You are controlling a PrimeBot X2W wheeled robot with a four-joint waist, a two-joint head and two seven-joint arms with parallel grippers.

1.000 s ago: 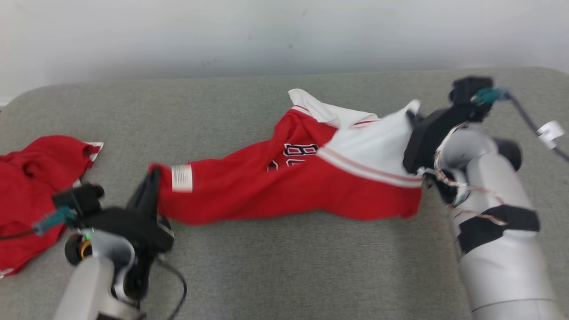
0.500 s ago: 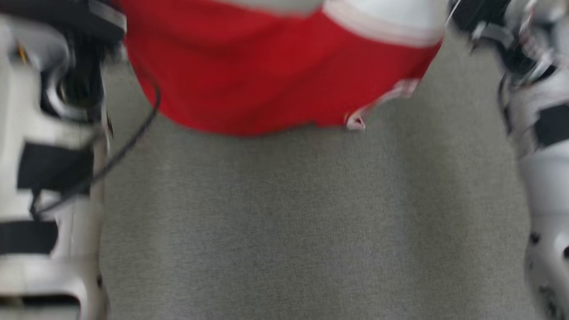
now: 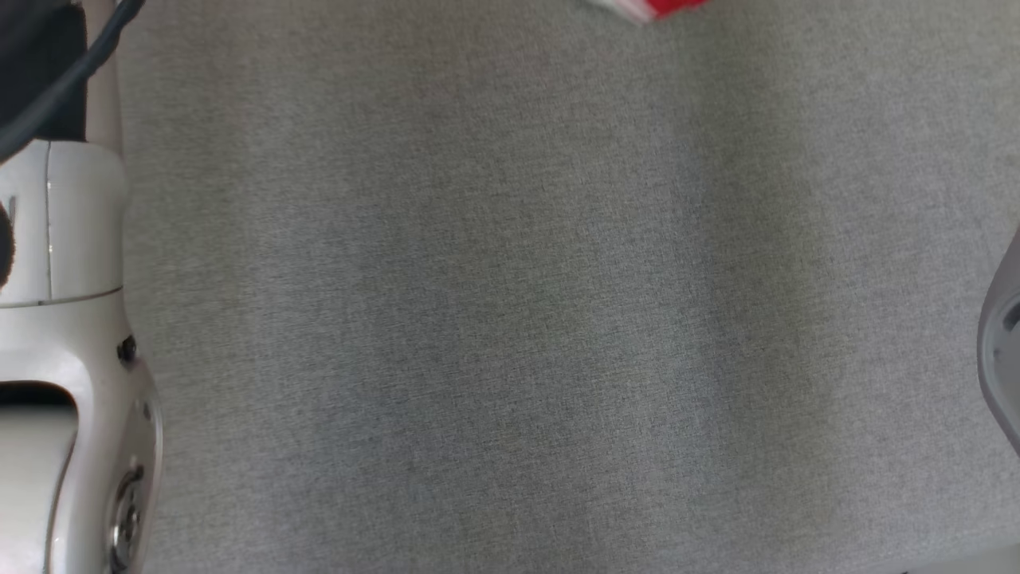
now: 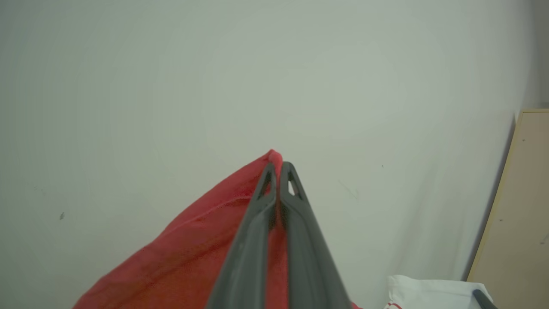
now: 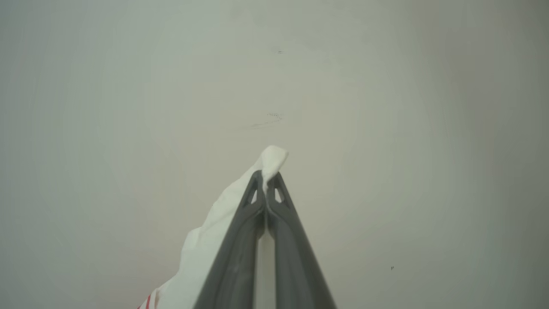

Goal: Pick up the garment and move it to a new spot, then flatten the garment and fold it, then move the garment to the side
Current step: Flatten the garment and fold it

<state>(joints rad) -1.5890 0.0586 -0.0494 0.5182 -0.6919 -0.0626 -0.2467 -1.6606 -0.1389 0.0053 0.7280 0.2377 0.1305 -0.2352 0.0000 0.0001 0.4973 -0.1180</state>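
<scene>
Looking like a bare indoor test room: showing a grey cloth-covered tabletop (image 3: 510, 319) under the head camera, facing a plain pale scuffed wall (image 4: 214, 86), with a beige board (image 4: 514, 206) standing at 4 o'clock in the left wrist view.

A glossy white left forearm shell (image 3: 72, 239), dark screw (image 3: 126, 349), black cable (image 3: 80, 68); left gripper (image 4: 279, 165) and right gripper (image 5: 266, 174): slim dark-grey fingers (image 4: 257, 240) with triangular cut-outs near tips

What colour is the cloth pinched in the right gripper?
The cloth in the right gripper is white; the right wrist view shows it best.
</scene>
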